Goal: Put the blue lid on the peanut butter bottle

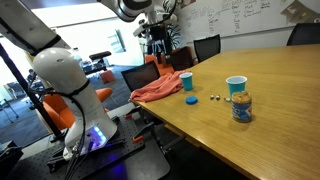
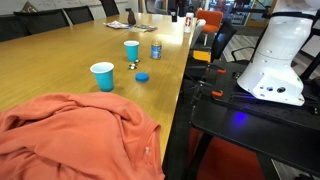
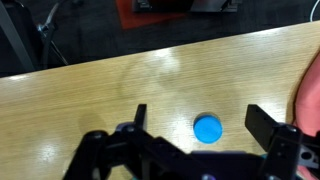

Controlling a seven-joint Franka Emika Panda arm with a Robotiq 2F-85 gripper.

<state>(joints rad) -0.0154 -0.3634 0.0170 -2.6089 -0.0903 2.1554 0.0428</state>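
the gripper [image 3: 196,113] hangs above the wooden table [image 3: 90,100], its jaws spread wide and holding nothing. seen from the wrist, the blue lid [image 3: 208,128] lies flat on the table between the two fingers [image 3: 140,112] and below them, touched by neither.

a rumpled orange-red cloth [image 1: 158,89] is heaped at the table's edge near the lid, and a corner of it cuts into the right side of the wrist view. in an exterior view a teal cup [image 1: 186,82] stands just behind the lid [image 1: 190,99]. two small silvery objects [image 1: 215,97], too small to identify, lie on the table between the lid and the peanut butter bottle [image 1: 241,108]. the bottle stands upright, well apart from the lid, near a second teal cup [image 1: 236,86] that one camera partly overlaps with it.

the bottle falls outside the wrist view, and its mouth is too small to read in either exterior view. against the dark office chairs [image 1: 205,47] the gripper's jaws cannot be made out from outside. the robot's white base [image 2: 280,50] stands beside the table.
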